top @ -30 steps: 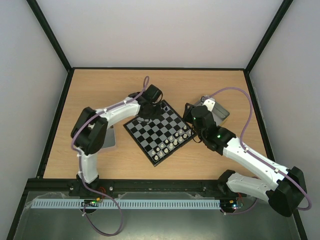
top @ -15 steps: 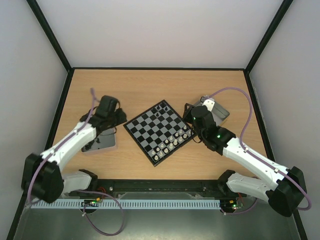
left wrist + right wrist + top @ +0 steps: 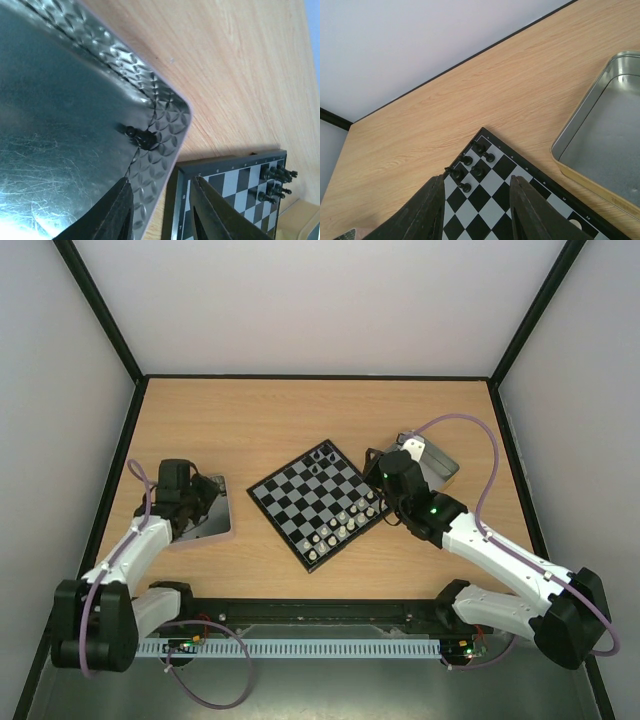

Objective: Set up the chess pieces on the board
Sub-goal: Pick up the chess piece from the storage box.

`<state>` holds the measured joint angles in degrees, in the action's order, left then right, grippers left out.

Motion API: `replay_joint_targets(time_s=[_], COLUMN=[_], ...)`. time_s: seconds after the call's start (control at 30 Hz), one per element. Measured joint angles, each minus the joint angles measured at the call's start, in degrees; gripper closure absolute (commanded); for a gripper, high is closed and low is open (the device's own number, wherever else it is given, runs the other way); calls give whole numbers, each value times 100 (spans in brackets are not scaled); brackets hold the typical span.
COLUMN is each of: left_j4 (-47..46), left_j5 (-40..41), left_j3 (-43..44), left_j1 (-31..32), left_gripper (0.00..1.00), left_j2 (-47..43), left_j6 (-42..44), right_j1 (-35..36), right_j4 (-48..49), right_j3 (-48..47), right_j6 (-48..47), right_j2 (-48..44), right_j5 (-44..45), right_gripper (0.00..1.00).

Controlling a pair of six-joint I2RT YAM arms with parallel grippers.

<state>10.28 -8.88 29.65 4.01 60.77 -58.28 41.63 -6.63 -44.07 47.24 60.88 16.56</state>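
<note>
Swung off the board (image 3: 305, 502) since a second ago, the left gripper (image 3: 161, 184) is held spread and empty over the tin (image 3: 167, 107) at the board's 9 o'clock, presumably to fetch a black piece (image 3: 141, 137) lying there. The right gripper (image 3: 476, 182), likewise released, is poised at 3 o'clock. White pieces (image 3: 335, 528) are ranked along the 5 o'clock edge; black ones (image 3: 322, 455) are clustered at 12 o'clock.

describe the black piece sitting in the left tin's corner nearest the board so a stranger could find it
From the central chessboard, go to the silvery tin beside it on the left arm's side. Against the tin's patterned wall, at the corner nearest the board, sits one black chess piece. More black pieces lie in the tin, farther from that corner, while the rest stand on the board.
</note>
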Motion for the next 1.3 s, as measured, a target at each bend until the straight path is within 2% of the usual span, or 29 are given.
replay_joint_targets(time_s=[0.37, 1.3], left_j4=[-914, -1906], left_j5=[-763, -629], left_j3=[-271, -271], left_j1=[-476, -522], left_gripper=[71, 73], left_j2=[1062, 2039], left_j6=[-374, -1019], right_j1=[0, 0], right_j4=[11, 59], right_j3=[0, 2], right_j6=[-2, -2], right_j2=[9, 7], right_j5=[-9, 11], right_gripper=[65, 65])
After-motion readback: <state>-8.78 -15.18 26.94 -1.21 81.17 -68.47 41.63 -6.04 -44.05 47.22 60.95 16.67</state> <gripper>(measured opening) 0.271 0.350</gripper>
